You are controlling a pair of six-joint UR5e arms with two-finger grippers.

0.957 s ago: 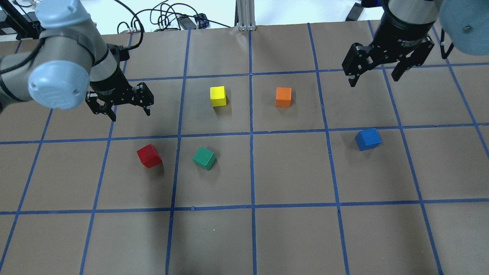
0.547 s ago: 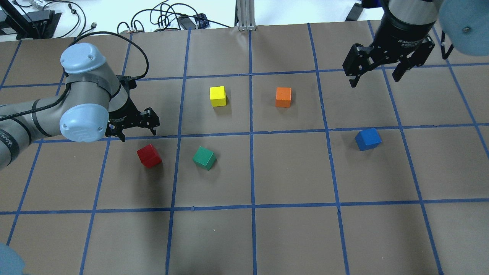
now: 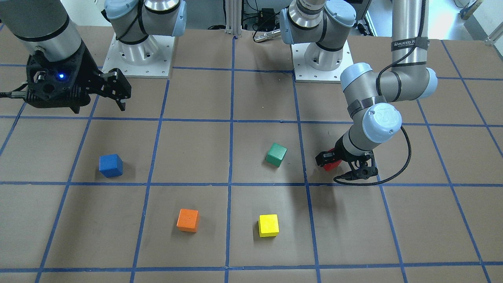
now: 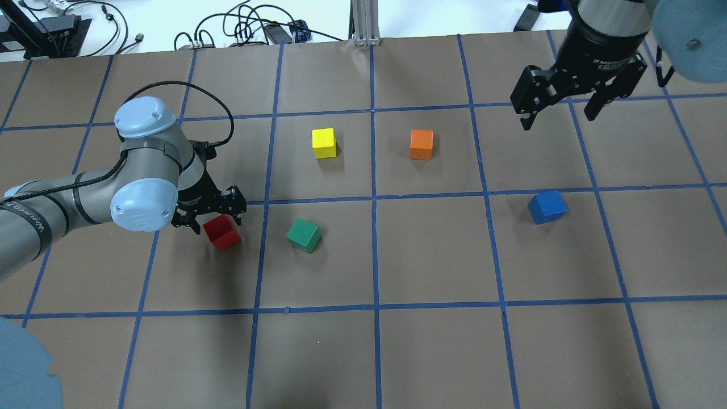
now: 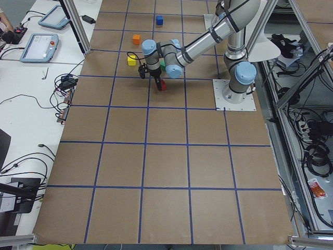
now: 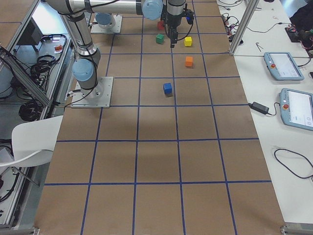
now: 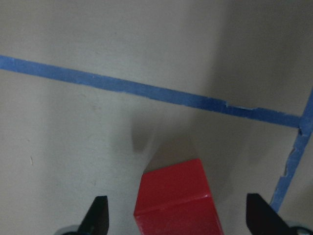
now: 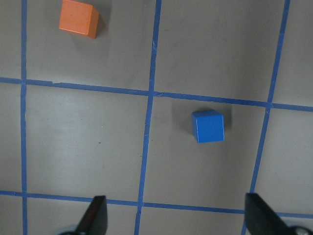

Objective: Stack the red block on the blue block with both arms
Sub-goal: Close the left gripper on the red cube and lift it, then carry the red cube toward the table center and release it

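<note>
I have the left hand [image 4: 211, 218] low over the red block [image 4: 222, 233], its fingers [image 7: 99, 215] spread wide on either side of the cube. The wrist view shows a gap on each side, so it grips nothing. The red block rests on the bench [image 4: 431, 352], just left of the green block [image 4: 304, 235] in the overhead view. The blue block [image 4: 547, 207] sits well apart to the right. The right hand [image 4: 559, 116] hangs beyond it on the far side, fingers wide and empty.
</note>
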